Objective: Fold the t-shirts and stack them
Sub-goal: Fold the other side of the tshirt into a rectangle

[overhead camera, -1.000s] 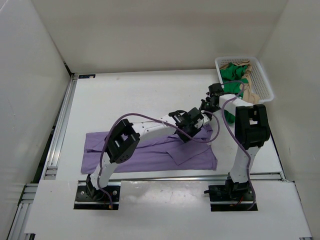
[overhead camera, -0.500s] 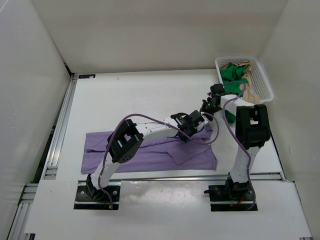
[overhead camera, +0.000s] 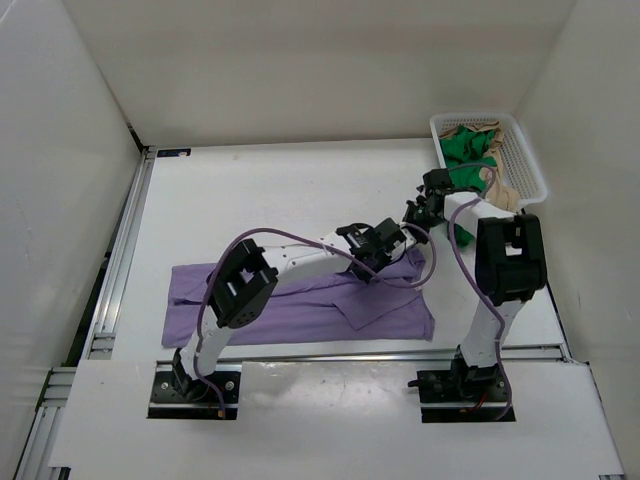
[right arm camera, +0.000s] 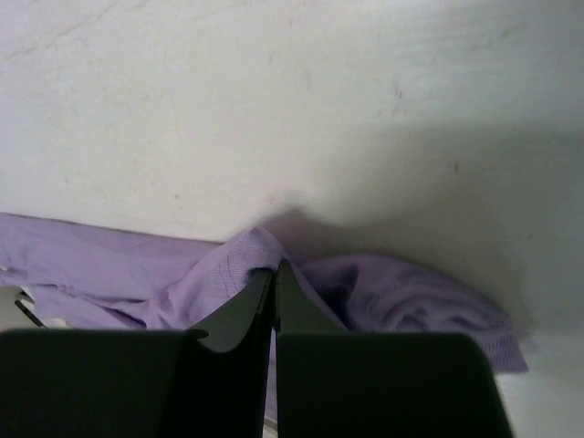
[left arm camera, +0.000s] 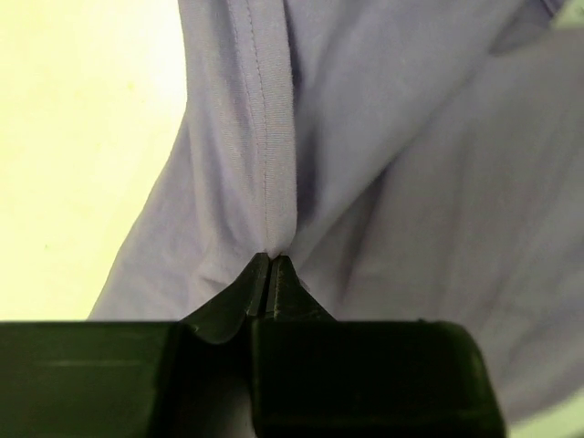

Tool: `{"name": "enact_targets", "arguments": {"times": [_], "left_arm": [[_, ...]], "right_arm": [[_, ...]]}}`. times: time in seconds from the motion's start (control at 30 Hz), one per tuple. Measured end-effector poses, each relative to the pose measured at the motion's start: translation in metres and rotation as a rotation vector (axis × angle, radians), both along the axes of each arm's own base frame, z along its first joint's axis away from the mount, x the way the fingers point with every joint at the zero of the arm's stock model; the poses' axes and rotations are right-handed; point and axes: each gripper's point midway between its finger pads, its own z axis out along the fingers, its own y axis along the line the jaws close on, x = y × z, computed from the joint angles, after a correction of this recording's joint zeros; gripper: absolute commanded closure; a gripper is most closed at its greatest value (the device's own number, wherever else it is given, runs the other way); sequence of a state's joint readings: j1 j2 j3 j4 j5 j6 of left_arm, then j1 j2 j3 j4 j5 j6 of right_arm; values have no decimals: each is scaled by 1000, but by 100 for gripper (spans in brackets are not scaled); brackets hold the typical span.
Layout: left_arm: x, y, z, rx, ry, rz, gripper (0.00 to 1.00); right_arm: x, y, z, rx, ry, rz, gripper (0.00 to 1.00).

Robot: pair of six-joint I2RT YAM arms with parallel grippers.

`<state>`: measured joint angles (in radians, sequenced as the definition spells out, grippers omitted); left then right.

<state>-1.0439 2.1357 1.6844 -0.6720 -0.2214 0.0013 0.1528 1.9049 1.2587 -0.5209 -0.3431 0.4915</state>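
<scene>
Top cam: the lavender shirt (overhead camera: 300, 305) lies spread across the near part of the table (overhead camera: 280, 190). The left gripper (overhead camera: 388, 250) and right gripper (overhead camera: 420, 212) are both down at its far right corner, and the green shirt (overhead camera: 462, 150) and tan shirt (overhead camera: 503, 188) are bunched in the white basket (overhead camera: 530, 160) far right. Left wrist cam: jaws pinched tight on a fold of lavender cloth, right at a stitched hem. Right wrist cam: jaws closed too, nipping a little raised peak of that shirt's edge on the tabletop.
</scene>
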Motion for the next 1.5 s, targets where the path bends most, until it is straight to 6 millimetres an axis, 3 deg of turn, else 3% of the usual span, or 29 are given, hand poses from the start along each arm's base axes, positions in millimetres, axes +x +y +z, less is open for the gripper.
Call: {"name": "enact_targets", "arguments": {"times": [0.17,0.33,0.5,0.7,0.93,1.17,1.4,1.5], "left_arm": [[-14,5,19,-20,91,-30,90],[-30,16,26,-37,207,-51,90],[-46,36,15,-17,316,-50,90],[-54,42,16,-44,384,-55,90],[-55,42,21,-83,435,-56,90],[1,47,34,-181,405,34,86],[19,54,15,-174,423,81,82],[19,53,6,-164,438,81,78]], "right_arm": [[-23,-5,23,-3,-48,-3,100],[-68,-10,40,-17,-90,3,100],[-121,-8,30,-18,-45,20,100],[-155,-11,17,-11,19,6,100],[-152,-13,16,-11,25,-5,100],[-107,-8,16,9,28,-20,100],[-85,-5,8,44,38,-31,100],[-73,-7,6,41,42,-42,88]]}}
